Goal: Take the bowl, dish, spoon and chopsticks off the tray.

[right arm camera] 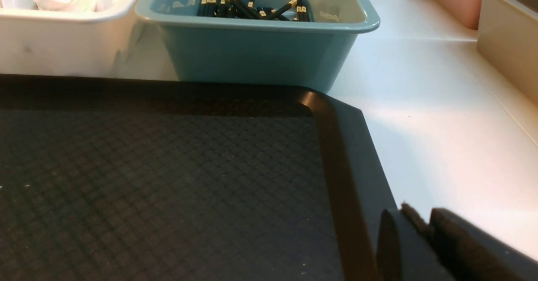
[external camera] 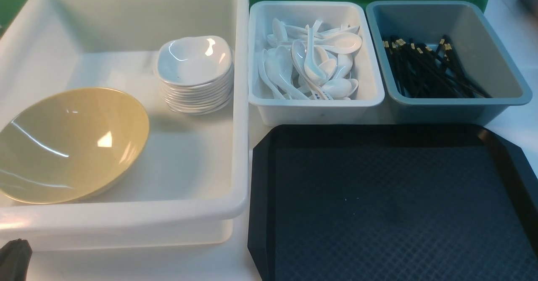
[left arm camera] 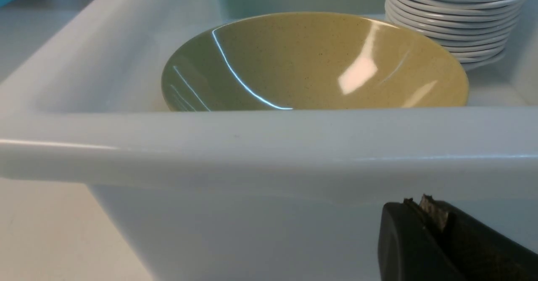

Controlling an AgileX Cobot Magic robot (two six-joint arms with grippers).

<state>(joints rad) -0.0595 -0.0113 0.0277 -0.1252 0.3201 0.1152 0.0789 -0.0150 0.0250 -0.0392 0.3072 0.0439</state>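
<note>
Nearest the robot, the left end effector (left arm camera: 424, 226) hangs low outside the front wall of the large white tub (external camera: 126, 226), its jaws pressed together and empty. The right end effector (right arm camera: 422, 239) sits over the near right rim of the black tray (external camera: 260, 214); its jaws stand close together, nothing held, and whether they are shut or slightly parted cannot be told. The tray lies on the white desk (right arm camera: 441, 117) with its diamond-textured floor bare.

Inside the large white tub, the olive-yellow bowl (external camera: 71, 144) rests tilted against the near left side. Farther back in that tub, the dish (external camera: 193, 60) tops a stack of white dishes (external camera: 197, 98). Beyond the tray, a smaller white tub (external camera: 315, 108) holds a pile of white soup spoons (external camera: 311, 62), and just beside it on the right a grey-blue tub (external camera: 496, 54) holds the black chopsticks (external camera: 428, 69) with gold bands.
</note>
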